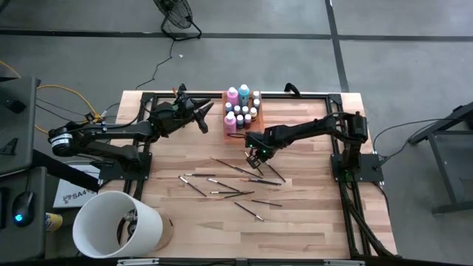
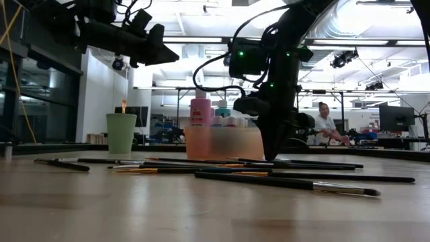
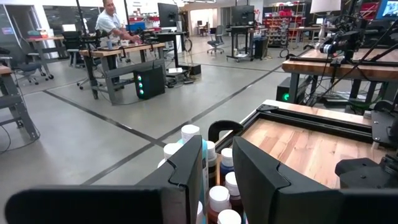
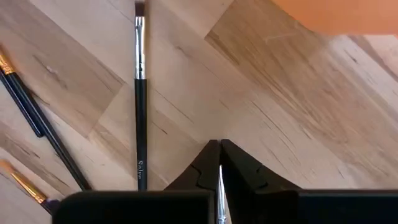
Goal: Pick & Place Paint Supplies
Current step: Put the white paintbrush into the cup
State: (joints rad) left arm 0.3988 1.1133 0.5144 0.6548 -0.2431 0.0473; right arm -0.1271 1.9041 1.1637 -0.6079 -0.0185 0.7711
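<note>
Beside orange tray (image 1: 242, 112), right gripper (image 4: 219, 163) pinching brush (image 4: 220, 196), table (image 1: 310, 214)

My desk (image 1: 310, 222) is pale wood with darker grain. The brushes (image 1: 225, 192) on it have black handles and silver or gold ferrules. The tray (image 1: 227, 112) is translucent orange, holding pink and teal bottles (image 1: 232, 94) and white-capped dark bottles (image 1: 248, 112). The cup (image 2: 121, 132) is mint green.

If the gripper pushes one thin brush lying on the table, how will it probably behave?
The brush has a thin, round-looking handle lying flat on the smooth wooden table, so it would probably roll or slide. It looks light. Being so low, it may be difficult to grasp.
</note>
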